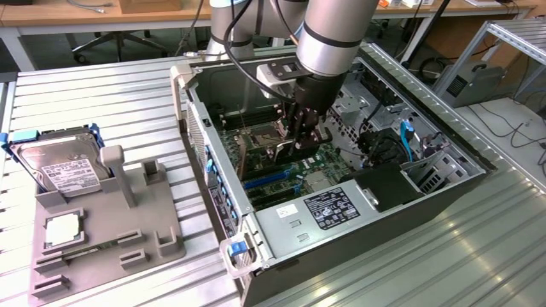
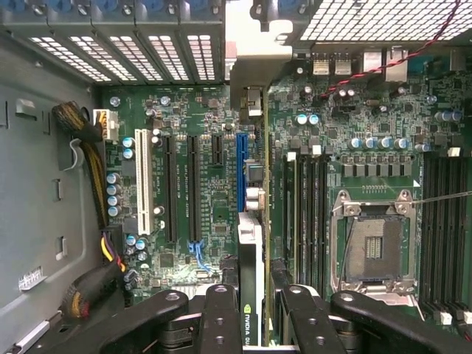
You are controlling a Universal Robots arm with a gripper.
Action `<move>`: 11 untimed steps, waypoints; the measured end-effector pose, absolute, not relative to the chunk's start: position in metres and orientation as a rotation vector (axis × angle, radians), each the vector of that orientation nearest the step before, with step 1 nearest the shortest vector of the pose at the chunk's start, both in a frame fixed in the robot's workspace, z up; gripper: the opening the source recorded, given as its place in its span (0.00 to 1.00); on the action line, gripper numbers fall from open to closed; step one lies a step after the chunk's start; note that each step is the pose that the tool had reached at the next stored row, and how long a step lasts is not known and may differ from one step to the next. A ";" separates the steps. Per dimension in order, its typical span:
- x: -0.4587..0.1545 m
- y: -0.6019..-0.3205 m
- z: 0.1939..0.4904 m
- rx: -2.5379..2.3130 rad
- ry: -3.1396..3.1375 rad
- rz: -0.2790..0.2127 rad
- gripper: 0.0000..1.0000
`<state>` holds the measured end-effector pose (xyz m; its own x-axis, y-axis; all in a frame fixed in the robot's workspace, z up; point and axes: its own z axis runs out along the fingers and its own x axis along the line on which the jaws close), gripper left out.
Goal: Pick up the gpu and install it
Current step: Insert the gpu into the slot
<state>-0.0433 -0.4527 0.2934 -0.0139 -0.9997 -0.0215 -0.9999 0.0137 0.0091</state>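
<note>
Ribbed metal desk (image 1: pixel 102 102) carries an open computer case (image 1: pixel 461 182) lying on its side, and beside it, toward the exterior view's left, a grey holder tray (image 1: pixel 111 236) with a hard drive (image 1: pixel 60 163) standing in one of its slots. Inside the case the arm reaches down over the motherboard (image 2: pixel 199 110). Its gripper (image 2: pixel 251 295) has the fingers (image 2: pixel 220 317) partly closed, pinching the gpu (image 2: pixel 251 243) from both sides. The card is seen edge-on in the wrist view, held upright over the board, just beside the long blue slot (image 2: pixel 240 169) and lying along it, with the processor socket (image 2: pixel 374 247) on its other side. Whether its edge touches the slot cannot be told
</note>
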 end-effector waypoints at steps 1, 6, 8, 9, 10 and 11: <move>-0.043 -0.453 0.293 -2.200 2.230 0.034 0.27; -0.044 -0.453 0.293 -2.200 2.230 0.034 0.27; -0.044 -0.453 0.293 -2.200 2.230 0.034 0.27; -0.045 -0.453 0.293 -2.200 2.230 0.034 0.27; -0.045 -0.453 0.293 -2.200 2.230 0.034 0.27; -0.045 -0.453 0.293 -2.200 2.230 0.034 0.27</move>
